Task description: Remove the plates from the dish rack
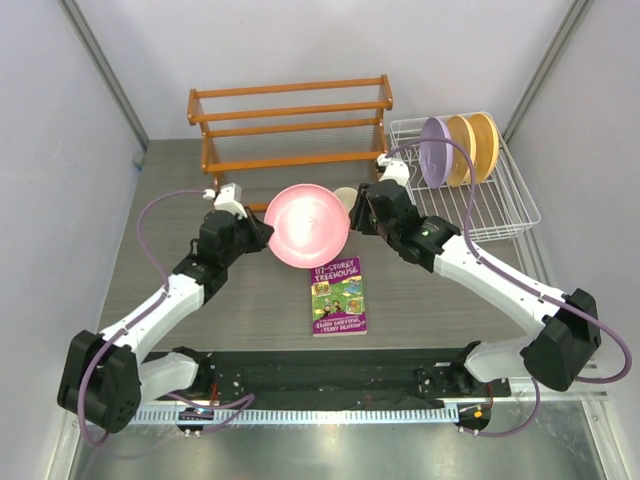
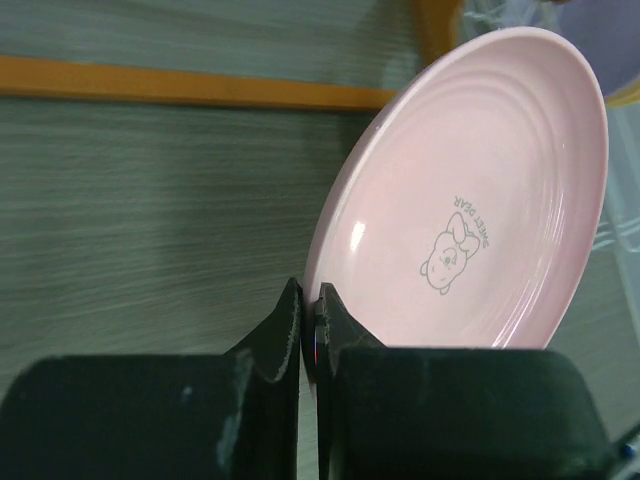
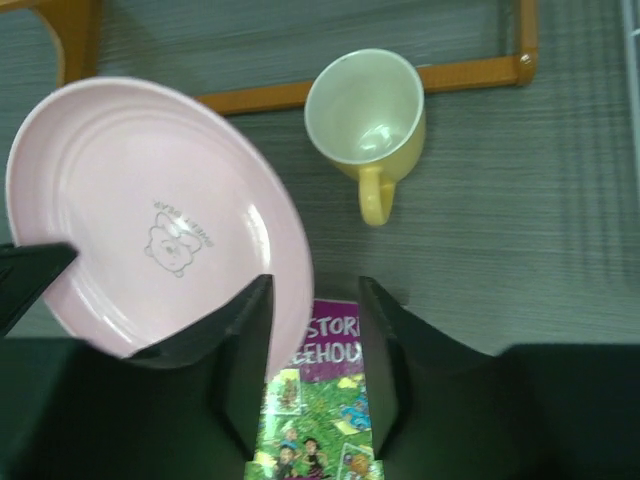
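A pink plate [image 1: 307, 225] [image 2: 480, 200] [image 3: 150, 210] with a small bear print hangs tilted above the table, between the two arms. My left gripper [image 1: 264, 232] [image 2: 312, 302] is shut on its left rim. My right gripper [image 1: 357, 214] [image 3: 314, 300] is open; the plate's right rim lies between its jaws, close to the left finger [image 3: 245, 340]. In the white wire dish rack [image 1: 510, 205] at the back right, a lilac plate [image 1: 435, 150] stands on edge with two orange-tan plates [image 1: 472, 148] behind it.
A yellow mug [image 1: 345, 197] [image 3: 368, 110] stands upright behind the pink plate. A purple picture book [image 1: 338, 295] [image 3: 330, 400] lies flat below the plate. An orange wooden shelf rack [image 1: 290, 125] [image 2: 200, 85] stands at the back of the table.
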Controlling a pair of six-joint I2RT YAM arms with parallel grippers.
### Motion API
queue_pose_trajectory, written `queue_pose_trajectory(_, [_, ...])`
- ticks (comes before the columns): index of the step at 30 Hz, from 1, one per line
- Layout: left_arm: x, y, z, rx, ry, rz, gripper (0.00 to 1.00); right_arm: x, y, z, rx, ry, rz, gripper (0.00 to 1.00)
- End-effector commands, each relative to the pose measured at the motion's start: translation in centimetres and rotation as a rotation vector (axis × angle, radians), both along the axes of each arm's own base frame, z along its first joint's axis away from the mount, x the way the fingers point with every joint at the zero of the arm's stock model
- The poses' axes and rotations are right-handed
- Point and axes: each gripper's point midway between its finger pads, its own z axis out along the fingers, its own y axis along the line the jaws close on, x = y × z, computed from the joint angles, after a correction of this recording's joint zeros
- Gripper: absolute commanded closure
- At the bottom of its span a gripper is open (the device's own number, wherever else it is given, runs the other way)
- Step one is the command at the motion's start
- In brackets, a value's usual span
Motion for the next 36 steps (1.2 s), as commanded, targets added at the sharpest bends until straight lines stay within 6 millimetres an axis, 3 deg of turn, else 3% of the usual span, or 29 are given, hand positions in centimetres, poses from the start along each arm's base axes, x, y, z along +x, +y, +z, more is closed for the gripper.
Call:
queue_pose_trajectory(1, [-0.1,3.9,0.1,0.144,0.024,0.157,1.0,1.3,-2.8,5.4,-0.032,-0.156,-0.116,0.46])
queue_pose_trajectory(8, [-2.2,8.6,-0.8,0.229,0.087,0.357,1.0,2.1,-9.4,6.7,-0.271,-0.218,-0.303,0.42])
queue_pose_trajectory(11, [-3.1,9.9,-2.0,0.257,0.121,0.41,1.0,3.0,-11.5,6.3,-0.282,-0.193,-0.349,0.41])
queue_pose_trajectory(15, [-4.1,12.0,-3.8,0.298,0.165,0.505,1.0,5.1,-16.4,5.6,-0.273,-0.144,-0.455,0.41])
queue_pose_trajectory(26, [-6.5,13.9,-7.7,0.326,0.247,0.591,1.0,10.3,-22.9,5.7,-0.348,-0.102,-0.606,0.41])
queue_pose_trajectory(28, [-6.7,14.0,-8.0,0.325,0.251,0.595,0.91,11.3,-23.9,5.8,-0.368,-0.105,-0.622,0.41])
queue_pose_trajectory(29, [-6.7,14.0,-7.9,0.321,0.247,0.597,0.86,12.3,-24.6,4.9,-0.385,-0.095,-0.637,0.41])
queue_pose_trajectory(30, [-6.7,14.0,-7.6,0.315,0.239,0.598,0.73,12.7,-25.0,4.7,-0.402,-0.088,-0.649,0.41])
queue_pose_trajectory(31, [-6.8,14.1,-7.6,0.314,0.238,0.6,0.71,13.4,-25.4,5.3,-0.424,-0.097,-0.662,0.41])
queue_pose_trajectory(32, [-6.8,14.1,-7.5,0.315,0.236,0.6,0.7,14.2,-25.7,4.7,-0.447,-0.093,-0.675,0.41])
queue_pose_trajectory(36, [-6.8,14.2,-6.7,0.303,0.214,0.605,0.52,16.6,-26.2,4.2,-0.51,-0.119,-0.682,0.43])
